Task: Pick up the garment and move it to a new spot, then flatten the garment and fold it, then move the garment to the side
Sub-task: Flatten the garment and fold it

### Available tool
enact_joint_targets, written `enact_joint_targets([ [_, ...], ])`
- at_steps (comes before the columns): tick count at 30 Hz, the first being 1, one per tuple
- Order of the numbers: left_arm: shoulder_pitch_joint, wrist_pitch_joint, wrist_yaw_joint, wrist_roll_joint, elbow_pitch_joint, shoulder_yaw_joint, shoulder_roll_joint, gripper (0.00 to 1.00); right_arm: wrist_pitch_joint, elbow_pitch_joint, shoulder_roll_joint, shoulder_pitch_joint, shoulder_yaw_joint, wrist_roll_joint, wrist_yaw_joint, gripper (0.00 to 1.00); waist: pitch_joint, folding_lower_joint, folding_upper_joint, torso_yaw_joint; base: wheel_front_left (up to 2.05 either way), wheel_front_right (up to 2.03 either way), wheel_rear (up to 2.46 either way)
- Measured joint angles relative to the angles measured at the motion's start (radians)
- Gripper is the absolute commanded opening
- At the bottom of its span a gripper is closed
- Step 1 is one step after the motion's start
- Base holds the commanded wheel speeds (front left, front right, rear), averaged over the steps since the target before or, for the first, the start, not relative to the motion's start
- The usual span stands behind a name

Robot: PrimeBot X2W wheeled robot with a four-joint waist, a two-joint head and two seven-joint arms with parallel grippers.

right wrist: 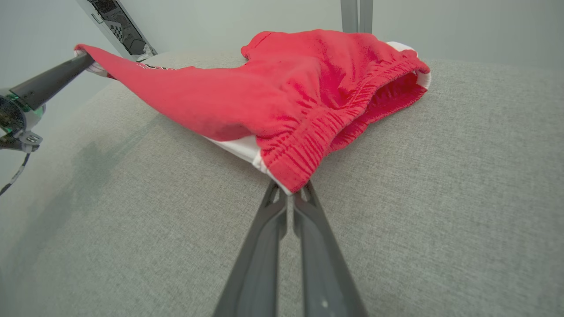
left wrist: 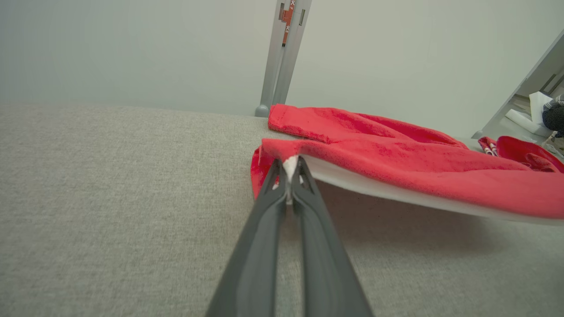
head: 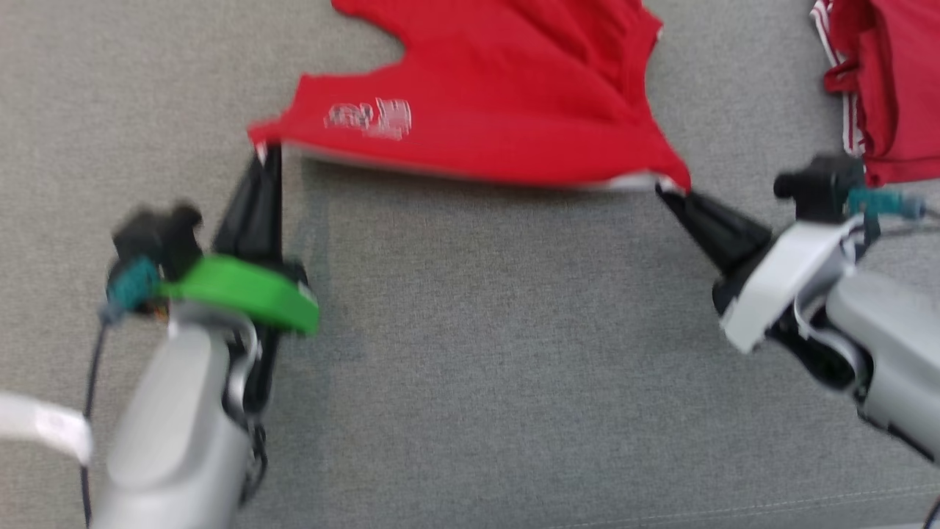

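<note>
Looking over the wide grey woven cushion surface point(head: 470, 382), I see the red soft-knit garment point(head: 499, 95) toward the far middle of it. Its far part rests on the cloth. Its near edge is lifted clear and stretched in a shallow line between my two claws. A second red garment with white stripes point(head: 896, 81) lies bunched at the far right, apart from the one I am working.

The left gripper point(head: 270, 150) is pinched tight on the garment's left corner, and the left wrist view shows a scrap of white trim caught between the closed tips point(left wrist: 288, 169). The right gripper point(head: 664, 189) is likewise clamped on the right corner, just under the gathered waistband point(right wrist: 352, 105), with both dark fingers pressed together point(right wrist: 288, 193).

I judge this piece light and entirely limp. It sags between the holds and wrinkles wherever it lies, so it will take whatever shape I drag it into. It looks neither fragile nor slick, though the woven surface will probably grab it when pulled. The corners are the right places to take it, since the seam and the white lining edge point(left wrist: 396, 193) double the cloth there. Only the fingertips have purchase, so a sharp tug could pull a corner free. The small white print point(head: 371, 117) faces up near the left hold.
</note>
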Motion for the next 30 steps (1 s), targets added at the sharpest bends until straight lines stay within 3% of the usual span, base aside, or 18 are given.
enact_joint_targets([
  [6,0.301,0.000,0.009,0.055,-0.108,0.026,-0.039,0.00,0.000,-0.060,-0.020,0.262,-0.067,-0.051,0.000,0.00,-0.086,0.0000,0.0000,0.007,0.00,0.00,0.00],
  [16,0.558,0.000,0.014,0.081,-0.186,0.092,-0.086,0.00,0.000,-0.138,0.010,0.608,-0.199,-0.124,0.000,0.00,-0.203,0.0000,0.0000,0.019,0.00,0.00,0.00],
  [23,0.636,0.000,0.011,0.111,-0.202,0.099,-0.091,0.00,0.002,-0.179,0.020,0.765,-0.294,-0.149,0.000,0.00,-0.257,-0.0001,0.0000,0.026,0.00,0.00,0.00],
  [30,0.552,0.005,-0.014,0.136,-0.185,0.083,-0.062,0.00,0.038,-0.210,0.081,0.774,-0.364,-0.184,0.000,0.00,-0.258,-0.0001,0.0000,0.008,0.00,0.00,0.00],
])
